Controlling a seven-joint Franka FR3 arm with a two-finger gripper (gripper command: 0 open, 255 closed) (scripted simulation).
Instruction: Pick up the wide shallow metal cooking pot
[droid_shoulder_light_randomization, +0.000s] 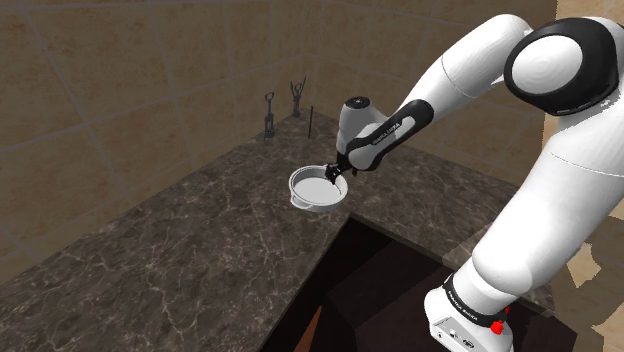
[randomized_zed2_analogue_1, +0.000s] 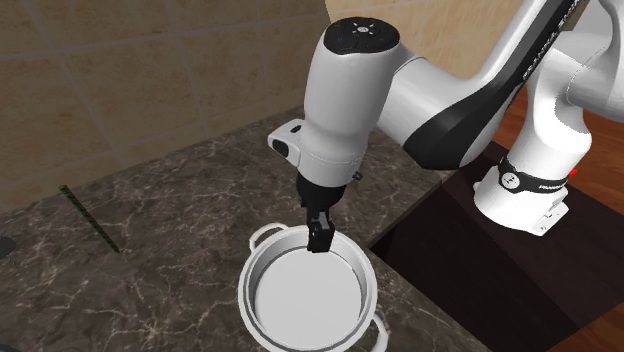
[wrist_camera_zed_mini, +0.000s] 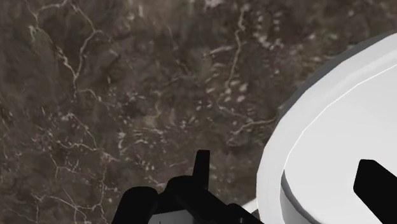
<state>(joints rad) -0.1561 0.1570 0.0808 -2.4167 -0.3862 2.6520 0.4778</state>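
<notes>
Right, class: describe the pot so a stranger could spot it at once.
Find the dark marbled countertop below the tan tiled wall. Near its edge, under the white arm's black jaws, sits a round shallow pot. It is pale, with side handles, unlike the thin dark utensils in the corner.

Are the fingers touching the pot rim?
Apart. Wrist view: the gripper has open fingers straddling the pot rim, countertop showing between the outer finger and the wall, white interior beside the inner one.
</notes>
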